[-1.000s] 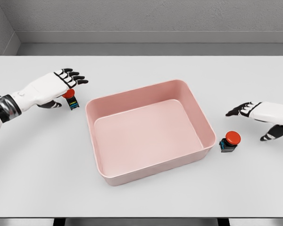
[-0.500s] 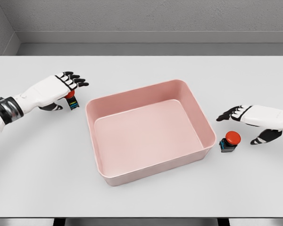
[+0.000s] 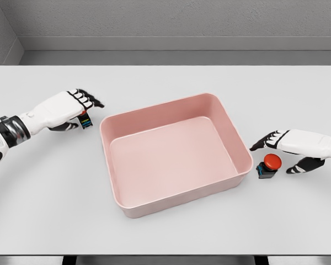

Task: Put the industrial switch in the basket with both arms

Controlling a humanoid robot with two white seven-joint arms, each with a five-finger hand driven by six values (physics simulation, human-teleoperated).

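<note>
Two industrial switches, each a small black box with a red push button, lie on the white table. The left switch [image 3: 86,122] is mostly covered by my left hand [image 3: 84,114]; only its black base shows, just left of the pink basket [image 3: 176,200]. That hand's fingers [image 3: 88,99] stretch over the switch, open, with the thumb at its left side. The right switch [image 3: 269,165] stands just off the basket's right front corner. My right hand [image 3: 276,151] hovers open over it, fingers reaching past it towards the basket and thumb on its right.
The rectangular pink basket sits in the middle of the table [image 3: 165,237], turned slightly, with nothing inside. A grey wall runs behind the table's far edge.
My left hand has sunk lower over the left switch, hiding its red button. My right hand has moved left and down, closer around the right switch.
</note>
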